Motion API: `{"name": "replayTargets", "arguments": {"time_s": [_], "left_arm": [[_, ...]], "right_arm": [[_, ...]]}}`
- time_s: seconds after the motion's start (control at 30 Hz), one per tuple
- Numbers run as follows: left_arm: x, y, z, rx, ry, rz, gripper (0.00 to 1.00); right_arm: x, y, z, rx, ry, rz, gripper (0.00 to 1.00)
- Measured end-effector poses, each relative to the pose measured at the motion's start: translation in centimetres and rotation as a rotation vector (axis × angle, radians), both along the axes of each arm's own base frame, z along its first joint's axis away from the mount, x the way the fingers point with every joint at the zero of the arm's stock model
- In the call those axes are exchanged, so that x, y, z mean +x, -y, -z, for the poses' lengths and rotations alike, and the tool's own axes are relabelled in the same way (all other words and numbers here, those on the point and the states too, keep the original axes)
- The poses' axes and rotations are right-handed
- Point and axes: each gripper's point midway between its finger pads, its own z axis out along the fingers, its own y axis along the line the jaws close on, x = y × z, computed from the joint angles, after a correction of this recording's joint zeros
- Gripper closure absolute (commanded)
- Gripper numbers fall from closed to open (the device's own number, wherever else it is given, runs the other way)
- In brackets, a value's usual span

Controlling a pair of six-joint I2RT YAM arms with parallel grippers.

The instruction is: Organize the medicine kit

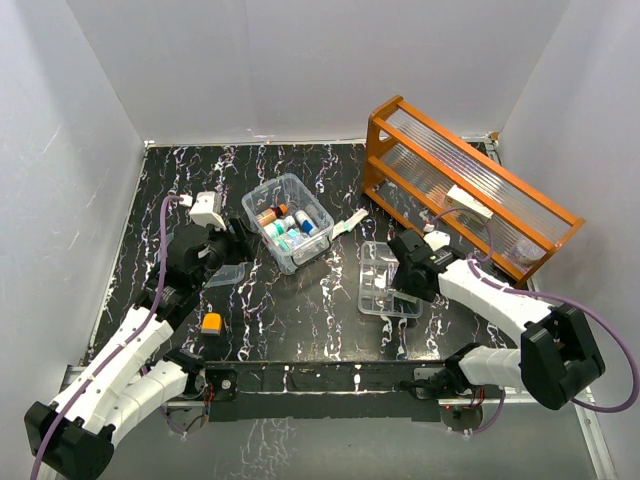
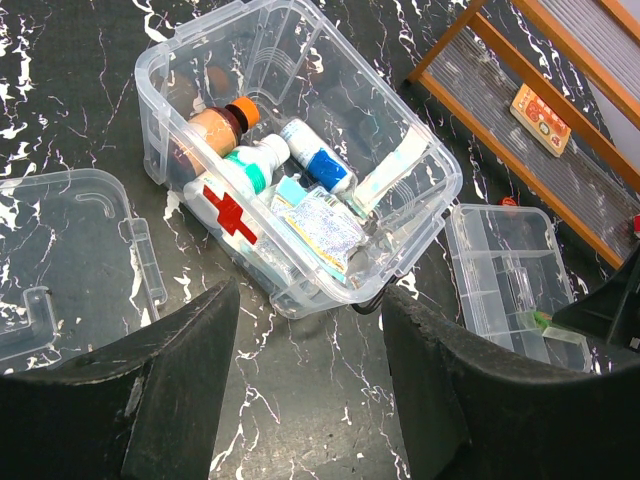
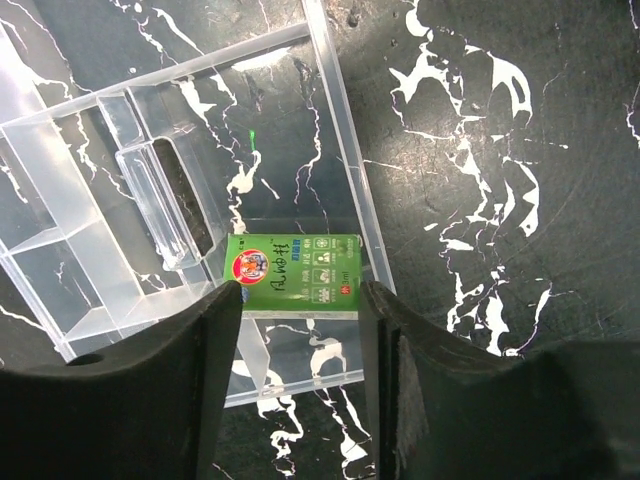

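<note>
Medicine kit (image 1: pixel 288 222): clear plastic box, lid off, set on the black marbled worktop (image 1: pixel 300 330) towards its far middle; a red cross (image 2: pixel 230 212) is borne on the wall.
Kit contents: brown bottle with orange cap (image 2: pixel 225 125), white bottle with teal cap (image 2: pixel 255 160), white bottle with blue label (image 2: pixel 318 165), foil sachet (image 2: pixel 320 228), white tube (image 2: pixel 385 180); all but the tube are laid inside the box.
Lid (image 2: pixel 70 260): clear, laid flat just beside the kit, on its left in the top view.
Compartment tray (image 1: pixel 388 280): clear, placed near the kit on its right and nearer the arms, apart from it.
Green packet (image 3: pixel 292 273): laid in a compartment of the tray.
Orange wooden rack (image 1: pixel 470 185): stood right of the kit and beyond it; a small card (image 2: pixel 540 118) is kept on its shelf.
Orange block (image 1: pixel 211 323): left on the worktop, nearer than the kit and to its left.
Left end effector (image 2: pixel 305 390): jaws held apart, nothing between them, poised above the worktop just short of the kit.
Right end effector (image 3: pixel 300 350): held over the tray, right of the kit, fingers (image 3: pixel 215 340) at either end of the green packet; whether it is gripped cannot be told.
</note>
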Motion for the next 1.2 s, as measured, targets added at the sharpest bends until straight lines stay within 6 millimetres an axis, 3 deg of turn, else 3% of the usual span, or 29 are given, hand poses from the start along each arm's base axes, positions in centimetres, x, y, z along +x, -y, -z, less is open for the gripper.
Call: {"name": "replayTargets", "arguments": {"time_s": [0.17, 0.43, 0.67, 0.87, 1.0, 1.07, 1.2], "left_arm": [[0.0, 0.0, 0.0, 0.0, 0.0, 0.0, 0.42], [0.0, 0.0, 0.0, 0.0, -0.001, 0.0, 0.42], [0.0, 0.1, 0.0, -0.001, 0.0, 0.005, 0.42], [0.0, 0.0, 0.0, 0.002, 0.0, 0.005, 0.42], [0.0, 0.0, 0.0, 0.002, 0.001, 0.004, 0.42], [0.0, 0.0, 0.0, 0.002, 0.0, 0.005, 0.42], [0.0, 0.0, 0.0, 0.003, 0.001, 0.004, 0.42]], "right_arm": [[-0.3, 0.1, -0.5, 0.012, 0.01, -0.001, 0.65], [-2.0, -0.1, 0.5, 0.034, -0.059, -0.026, 0.66], [-1.8, -0.3, 0.2, 0.033, -0.062, -0.049, 0.54], [1.8, -2.9, -1.2, 0.067, -0.002, -0.159, 0.33], [3.7, -4.2, -1.3, 0.078, 0.033, -0.225, 0.27], [4.0, -4.4, -0.7, 0.072, 0.026, -0.251, 0.3], [4.1, -4.7, 0.8, 0.055, -0.018, -0.272, 0.48]]}}
